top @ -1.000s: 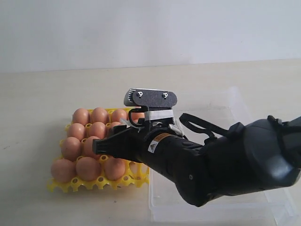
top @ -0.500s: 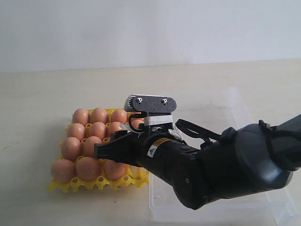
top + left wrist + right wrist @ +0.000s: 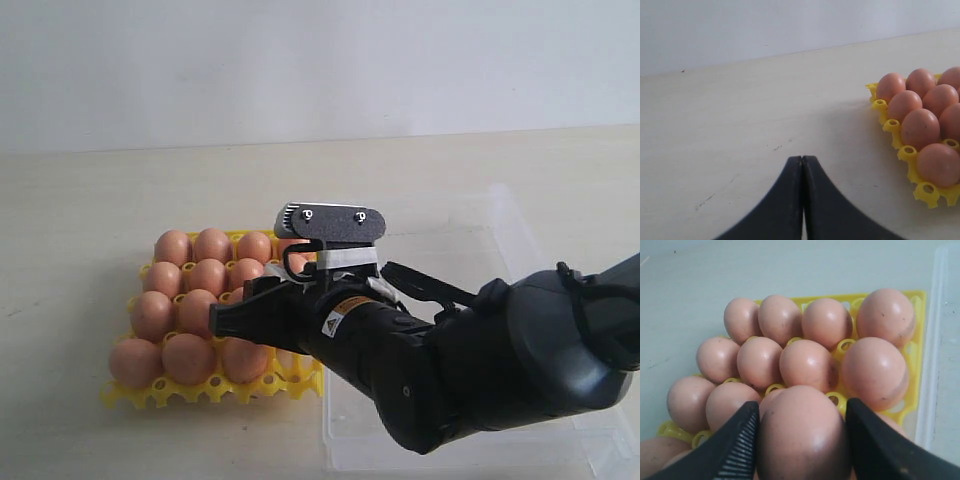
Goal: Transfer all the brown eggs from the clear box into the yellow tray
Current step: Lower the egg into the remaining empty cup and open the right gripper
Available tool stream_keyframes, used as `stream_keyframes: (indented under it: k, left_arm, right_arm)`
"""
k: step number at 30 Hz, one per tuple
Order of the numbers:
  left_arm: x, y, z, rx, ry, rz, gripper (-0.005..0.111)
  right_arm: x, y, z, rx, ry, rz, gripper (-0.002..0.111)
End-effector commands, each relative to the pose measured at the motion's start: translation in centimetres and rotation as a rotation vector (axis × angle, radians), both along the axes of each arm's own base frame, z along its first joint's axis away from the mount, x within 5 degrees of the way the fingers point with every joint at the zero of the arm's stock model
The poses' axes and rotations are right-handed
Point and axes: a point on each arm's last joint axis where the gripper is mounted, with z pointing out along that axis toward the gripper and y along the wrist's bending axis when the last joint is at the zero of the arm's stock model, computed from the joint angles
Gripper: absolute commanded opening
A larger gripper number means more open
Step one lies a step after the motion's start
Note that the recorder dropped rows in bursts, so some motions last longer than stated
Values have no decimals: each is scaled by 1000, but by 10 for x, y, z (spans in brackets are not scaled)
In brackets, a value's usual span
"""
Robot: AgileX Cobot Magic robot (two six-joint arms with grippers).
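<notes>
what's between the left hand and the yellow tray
Only bare tabletop lies between the left hand and the yellow tray, as the left wrist view shows.

I'm looking down the left gripper [image 3: 802, 161], jaws pressed tight together, nothing between them, hovering over bare pale table [image 3: 740, 125]. Off to one side, well apart from it, one corner of the yellow tray [image 3: 890, 125], brown eggs [image 3: 920, 127] seated in its cups.
</notes>
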Motion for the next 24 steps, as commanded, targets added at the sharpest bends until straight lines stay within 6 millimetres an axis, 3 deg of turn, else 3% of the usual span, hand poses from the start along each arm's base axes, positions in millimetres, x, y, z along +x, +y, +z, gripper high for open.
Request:
stream_keyframes:
  k: [1,11,24]
  left_arm:
    - [0,0,2,-8,-13,-3,0]
    - [0,0,2,-8,-13,-3,0]
    - [0,0,2,-8,-13,-3,0]
  right_arm:
    - [-5,-5,-8,-28,62,-8,0]
    - [-12,1,-8,-31,64,22,0]
    - [-15,-10,-6,-54,36,1,0]
